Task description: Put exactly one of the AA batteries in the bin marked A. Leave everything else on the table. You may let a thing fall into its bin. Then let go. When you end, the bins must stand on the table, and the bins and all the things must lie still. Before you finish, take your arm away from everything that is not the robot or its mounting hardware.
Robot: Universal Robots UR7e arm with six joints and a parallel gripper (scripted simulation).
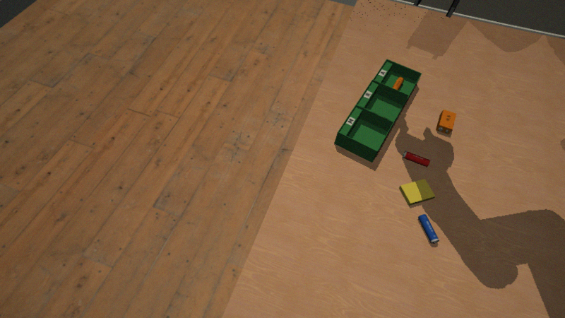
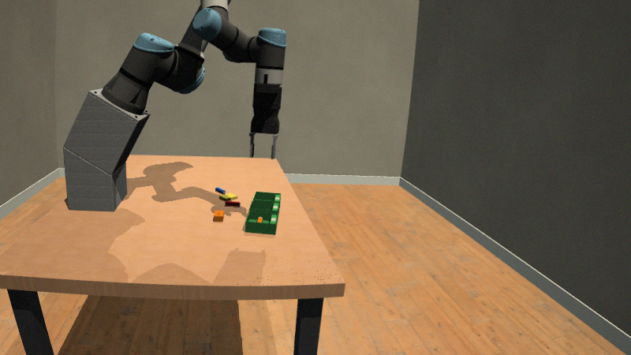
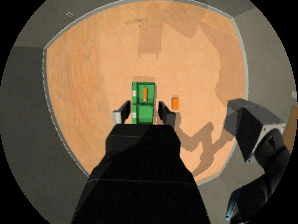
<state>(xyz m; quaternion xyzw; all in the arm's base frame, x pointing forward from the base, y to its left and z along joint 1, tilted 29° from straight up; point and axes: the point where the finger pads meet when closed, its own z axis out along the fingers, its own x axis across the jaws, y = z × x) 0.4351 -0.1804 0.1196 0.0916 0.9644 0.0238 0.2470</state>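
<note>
Your gripper [image 2: 263,152] hangs with its fingers [image 2: 252,150] spread wide and nothing between them, pointing straight down, high above the table [image 2: 176,282]. From there the wrist runs vertically up to a blue-capped joint, and the arm [image 2: 176,65] folds back and down to the grey pedestal [image 2: 87,176] near the table's far left corner in the exterior view.

Below, near the table's right edge, you see a green tray [image 1: 347,140] of three bins in a row. An orange battery [image 1: 397,83] lies inside the end bin, whose white label [image 1: 382,72] appears to read A. The other two bins show only green floor.

On the table beside the tray lie a red battery [image 1: 416,158], a blue battery [image 1: 428,227], a yellow block [image 1: 417,191] and an orange block [image 1: 446,121], each apart from the others.
</note>
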